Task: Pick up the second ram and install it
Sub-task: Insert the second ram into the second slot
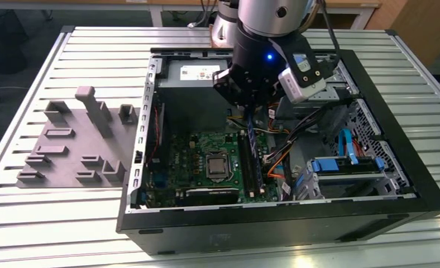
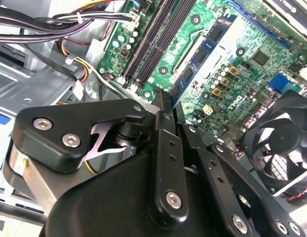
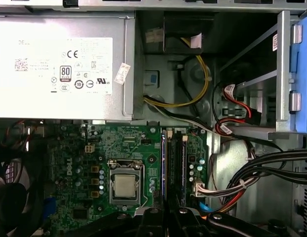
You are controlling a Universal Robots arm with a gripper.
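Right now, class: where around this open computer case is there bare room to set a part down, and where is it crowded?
Free: the slatted table beyond the grey fixture tray, and the strip in front of the case. Crowded: inside, where the gripper holds the second ram above the motherboard, beside tangled cables.

A pale grey metal desk [image 1: 48,229] with long ribbed slats running across it fills most of the exterior view, its surface catching soft overhead light, brightest along the near edge. Beyond its far edge stands light wooden furniture [image 1: 354,8] with white legs. Dark grey floor [image 1: 19,33] shows past the far corner on the exterior view's left, and a brown wooden panel [image 1: 429,28] rises at the far corner on the exterior view's right.
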